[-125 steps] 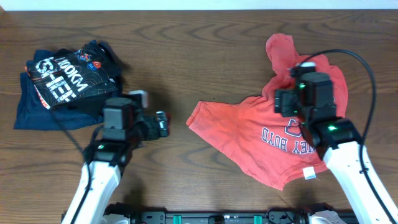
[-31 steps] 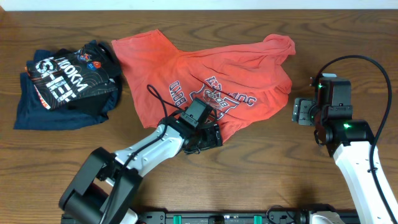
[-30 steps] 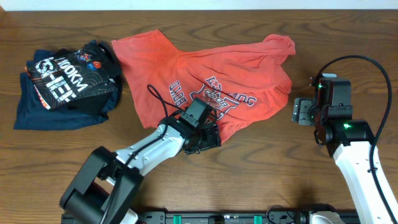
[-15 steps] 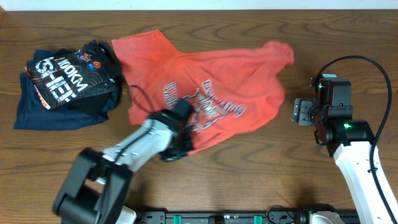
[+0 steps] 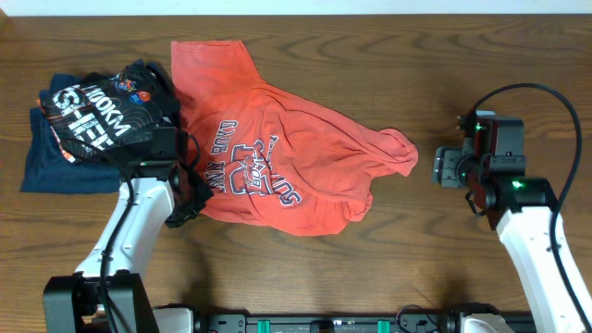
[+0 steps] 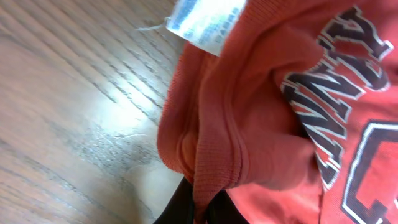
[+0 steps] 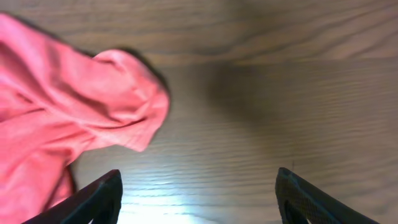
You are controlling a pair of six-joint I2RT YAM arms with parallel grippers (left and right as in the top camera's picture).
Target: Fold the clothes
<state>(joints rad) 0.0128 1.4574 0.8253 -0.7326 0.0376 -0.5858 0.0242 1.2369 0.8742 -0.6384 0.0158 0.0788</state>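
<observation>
Coral-red shirt (image 5: 277, 157) lies rumpled on the wood table (image 5: 388, 55), centre-left, print side up w/ dark-and-white lettering showing. Its far-left part runs up toward the back edge, just beside the pile of navy/black garments (image 5: 92, 129). The R end is bunched into a rounded lobe.

L gripper (image 5: 190, 199) sits at the shirt's lower-left edge, next to the dark pile. In the L wrist view the black fingers (image 6: 180, 208) are closed tight on a folded ridge of the hem, fabric bulging up right above them. White care tag (image 6: 205, 17) sits at the top of that view and the lettering runs off to the R.

R gripper (image 5: 442, 169) is on the R side, near the bunched lobe but apart from it. Fingers (image 7: 93, 199) stand wide w/ only bare table between them. In the R wrist view the lobe lies up and to the L, not touching either finger.
</observation>
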